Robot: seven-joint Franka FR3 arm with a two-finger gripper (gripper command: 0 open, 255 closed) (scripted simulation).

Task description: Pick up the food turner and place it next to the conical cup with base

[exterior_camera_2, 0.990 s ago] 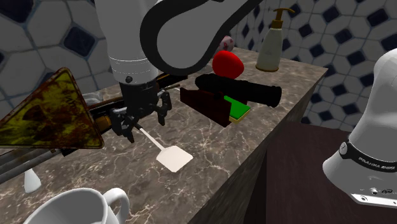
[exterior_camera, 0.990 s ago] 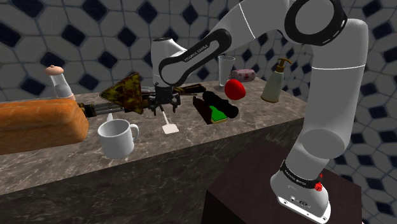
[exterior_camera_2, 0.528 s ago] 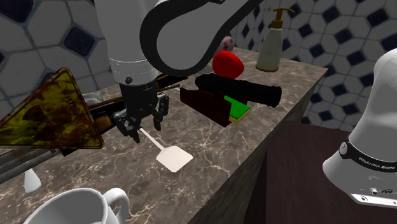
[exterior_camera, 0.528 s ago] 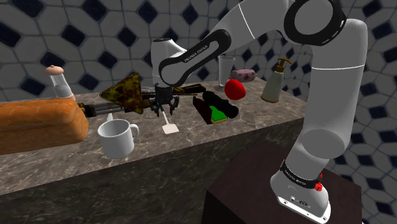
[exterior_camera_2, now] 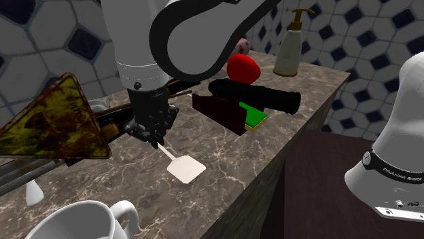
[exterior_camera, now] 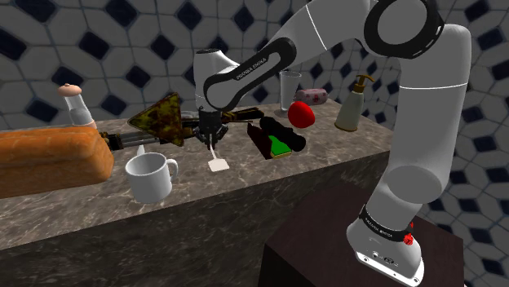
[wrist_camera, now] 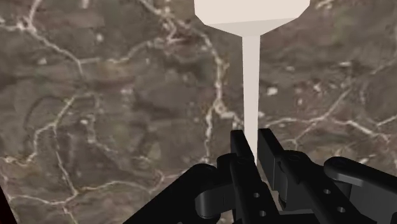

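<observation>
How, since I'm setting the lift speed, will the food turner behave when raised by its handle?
The food turner looks thin and plain, so it is probably light. The gripper clasps the slim handle at the end away from the flat blade, so it may pivot blade-down. Lying flat on the countertop, it shouldn't roll.

I've got the arm (exterior_camera: pixel 416 139) upright at the right, elbow high, forearm reaching down and left; the wrist (exterior_camera: pixel 209 73) points straight down, jaws pinched onto the thin handle of the food turner (wrist_camera: pixel 251 83).
</observation>
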